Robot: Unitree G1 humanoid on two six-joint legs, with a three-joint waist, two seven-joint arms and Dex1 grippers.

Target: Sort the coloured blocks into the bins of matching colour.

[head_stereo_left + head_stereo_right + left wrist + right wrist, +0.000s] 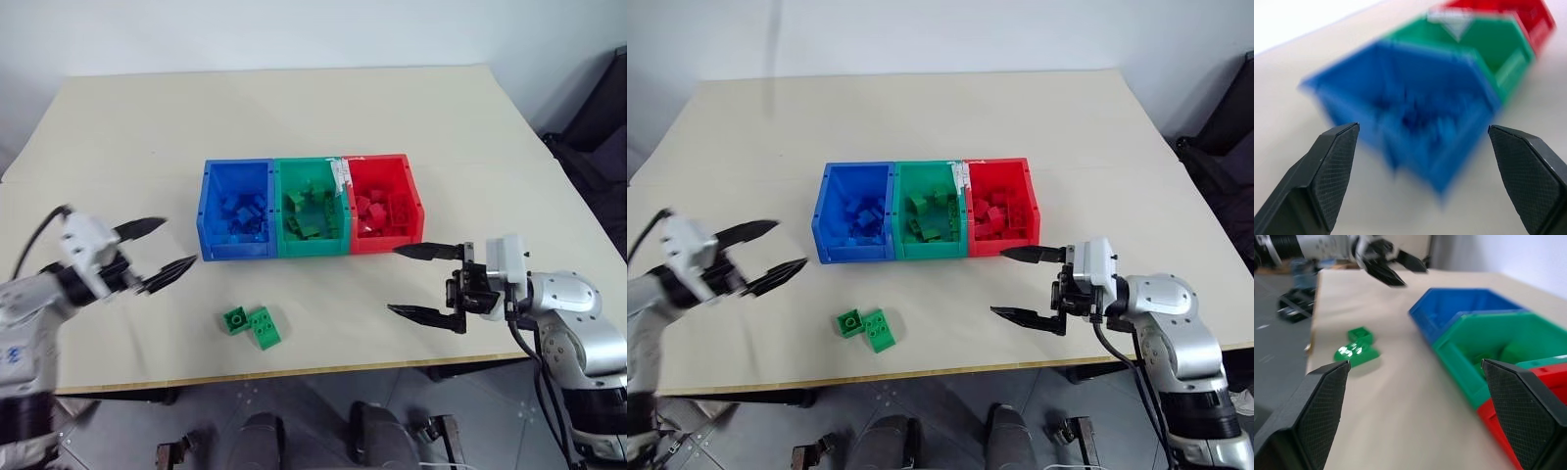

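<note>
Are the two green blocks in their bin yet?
No, still out. The two green blocks lie side by side on the table, in front of the bins, with neither gripper holding them.

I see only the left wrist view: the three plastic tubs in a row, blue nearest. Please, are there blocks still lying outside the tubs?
Observer: Yes. Two small green studded plastic bricks lie together on the beige table, in front of the blue rectangular plastic tub.
Operator: Does one of the grippers hold a brick?
Observer: No. The left gripper has open jaws with nothing between them, and it hangs to the left of the blue tub.
Operator: And the right one?
Observer: The right gripper is also open and empty, in front of the red rectangular plastic tub.
Operator: Is the green tub empty?
Observer: No, the green rectangular plastic tub already holds several green bricks.
</note>
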